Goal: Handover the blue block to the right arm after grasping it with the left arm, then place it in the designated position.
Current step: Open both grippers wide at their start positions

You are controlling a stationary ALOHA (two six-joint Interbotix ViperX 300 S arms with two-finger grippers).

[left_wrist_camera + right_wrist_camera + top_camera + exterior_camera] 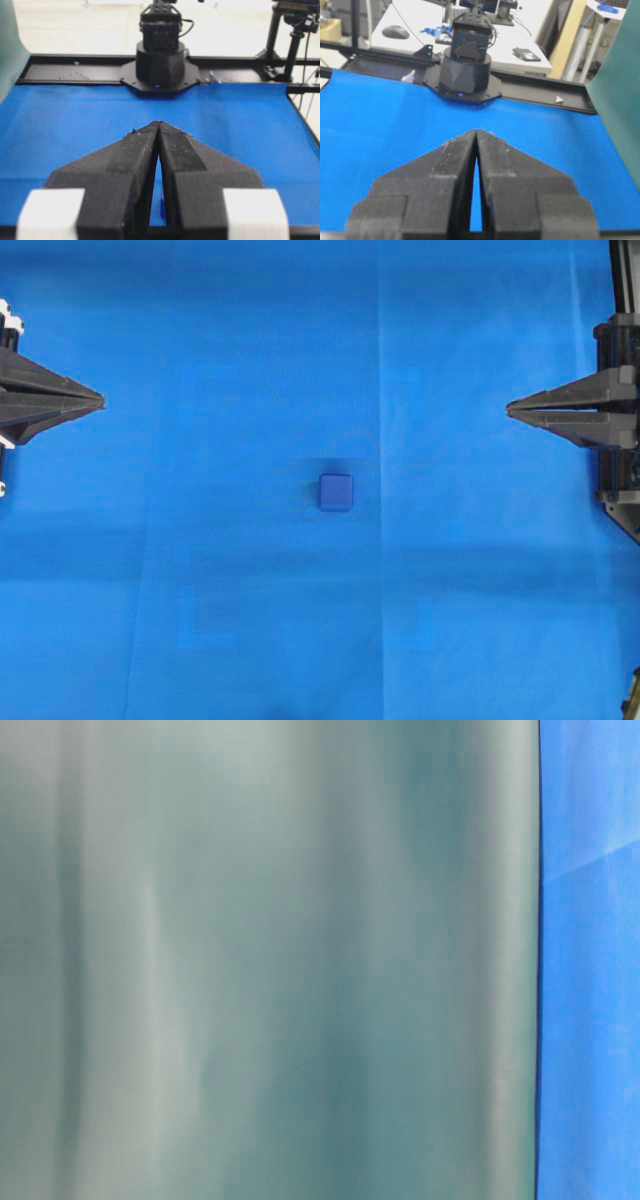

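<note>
The blue block point(336, 492), a small dark-blue cube, lies on the blue cloth point(230, 360) near the middle of the overhead view. At the left edge my left gripper point(101, 400) point(159, 123) is shut, tips touching, with nothing held; its white end pieces show in the left wrist view. A sliver of the blue block point(162, 207) shows through the slit between its fingers. Far right, my all-black right gripper point(509, 408) point(477, 131) is also shut and holds nothing. Both grippers point toward the middle, each well away from the block.
A faint square outline point(310, 600) marks the cloth below the block. The opposite arm's black base point(160, 65) point(466, 65) stands at the far table edge in each wrist view. A grey-green sheet point(270, 960) fills most of the table-level view.
</note>
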